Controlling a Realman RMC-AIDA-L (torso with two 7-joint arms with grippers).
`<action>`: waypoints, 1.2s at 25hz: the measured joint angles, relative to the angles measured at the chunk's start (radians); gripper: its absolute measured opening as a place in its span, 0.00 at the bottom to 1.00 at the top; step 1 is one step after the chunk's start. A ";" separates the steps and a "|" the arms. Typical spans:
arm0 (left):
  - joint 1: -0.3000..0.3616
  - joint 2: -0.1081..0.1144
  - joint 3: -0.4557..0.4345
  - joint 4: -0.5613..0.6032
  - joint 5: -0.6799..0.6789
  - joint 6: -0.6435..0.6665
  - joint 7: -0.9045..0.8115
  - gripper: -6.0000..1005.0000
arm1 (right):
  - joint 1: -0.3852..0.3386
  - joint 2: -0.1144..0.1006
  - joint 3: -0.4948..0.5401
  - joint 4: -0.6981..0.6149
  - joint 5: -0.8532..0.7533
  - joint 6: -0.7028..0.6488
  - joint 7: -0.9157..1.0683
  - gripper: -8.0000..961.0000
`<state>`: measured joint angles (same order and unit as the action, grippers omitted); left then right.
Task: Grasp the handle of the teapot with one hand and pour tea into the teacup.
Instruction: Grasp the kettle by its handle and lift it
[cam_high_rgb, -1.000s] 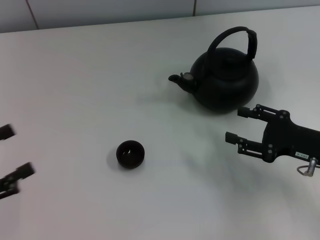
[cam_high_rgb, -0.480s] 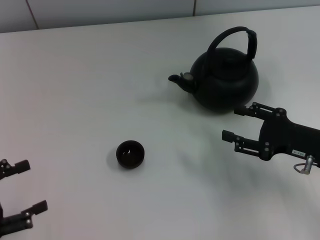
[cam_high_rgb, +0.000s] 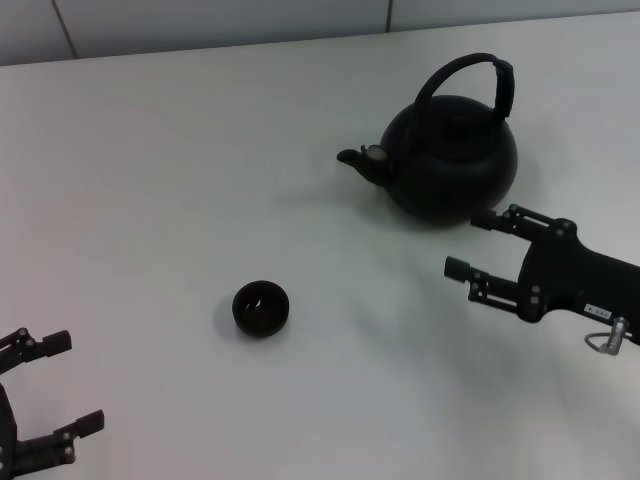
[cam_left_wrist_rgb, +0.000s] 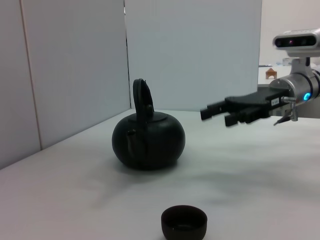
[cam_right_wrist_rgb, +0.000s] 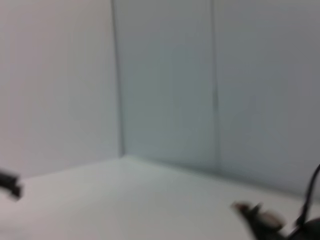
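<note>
The matte-black teapot (cam_high_rgb: 452, 165) stands on the white table at the back right, its spout pointing left. Its arched black handle (cam_high_rgb: 470, 75) stands upright over the lid. It also shows in the left wrist view (cam_left_wrist_rgb: 148, 138). The small dark teacup (cam_high_rgb: 260, 307) sits left of centre, also in the left wrist view (cam_left_wrist_rgb: 183, 222). My right gripper (cam_high_rgb: 470, 245) is open and empty, just in front of the teapot's right side, fingers pointing left. My left gripper (cam_high_rgb: 60, 385) is open and empty at the front left corner.
The white table (cam_high_rgb: 200, 160) meets a pale panelled wall (cam_high_rgb: 200, 20) at the back. In the right wrist view the teapot's spout (cam_right_wrist_rgb: 260, 215) shows blurred at the lower edge.
My left gripper has drawn back toward the front left corner. My right gripper has shifted slightly, staying in front of the teapot. Teapot and teacup have not moved.
</note>
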<state>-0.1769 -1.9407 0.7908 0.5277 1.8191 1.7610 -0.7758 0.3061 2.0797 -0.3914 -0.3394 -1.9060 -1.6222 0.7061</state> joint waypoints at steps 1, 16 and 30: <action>0.000 -0.001 0.000 0.000 0.001 -0.003 0.000 0.86 | 0.000 0.000 0.000 0.000 0.000 0.000 0.000 0.76; 0.000 -0.010 -0.007 -0.009 -0.001 -0.017 -0.007 0.86 | -0.038 0.001 0.002 0.308 0.600 0.111 -0.416 0.76; 0.000 -0.023 -0.025 -0.009 -0.004 -0.017 -0.007 0.86 | 0.130 -0.001 0.002 0.295 0.604 0.364 -0.381 0.75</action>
<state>-0.1764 -1.9639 0.7655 0.5184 1.8151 1.7441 -0.7826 0.4358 2.0783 -0.3898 -0.0443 -1.3024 -1.2578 0.3255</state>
